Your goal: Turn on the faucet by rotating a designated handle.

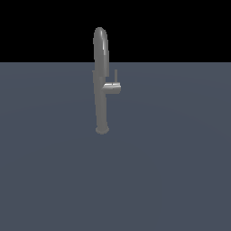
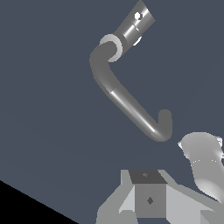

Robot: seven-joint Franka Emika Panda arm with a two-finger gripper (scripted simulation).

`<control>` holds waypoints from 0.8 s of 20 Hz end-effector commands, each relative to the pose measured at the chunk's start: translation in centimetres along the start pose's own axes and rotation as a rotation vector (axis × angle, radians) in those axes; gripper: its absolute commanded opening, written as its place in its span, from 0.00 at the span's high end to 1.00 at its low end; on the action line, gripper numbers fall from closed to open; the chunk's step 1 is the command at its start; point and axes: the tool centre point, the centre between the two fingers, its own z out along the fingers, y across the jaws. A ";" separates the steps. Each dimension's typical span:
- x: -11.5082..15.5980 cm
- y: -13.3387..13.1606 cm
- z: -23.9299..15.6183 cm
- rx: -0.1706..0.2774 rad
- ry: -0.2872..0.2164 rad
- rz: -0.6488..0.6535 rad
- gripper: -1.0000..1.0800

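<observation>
Seen from above, the faucet [image 2: 131, 105] stands ahead of the claw [image 2: 148, 205], whose fingertips are cropped, spread indeterminable.

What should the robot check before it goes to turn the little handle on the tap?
1. Faucet standing upright on the floor: ok.
2. Handle free, nothing resting on it: ok in the exterior view.
3. Thin lever rod pointing up from the end of the stub: ok.
4. Gripper touching the handle: not ok; the arm is absent from the exterior view and nothing is between the fingers.
5. Gripper open wide enough: cannot tell, only part of it shows at the wrist view's edge.
6. Handle seen from the wrist: cannot tell; mostly the spout shows there.
</observation>
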 end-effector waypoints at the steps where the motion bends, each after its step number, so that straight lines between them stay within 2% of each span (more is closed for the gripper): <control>1: 1.6 -0.3 0.1 0.036 -0.047 0.038 1.00; 9: 6.8 -1.1 0.9 0.158 -0.205 0.166 1.00; 16: 11.8 -1.3 2.5 0.280 -0.363 0.295 1.00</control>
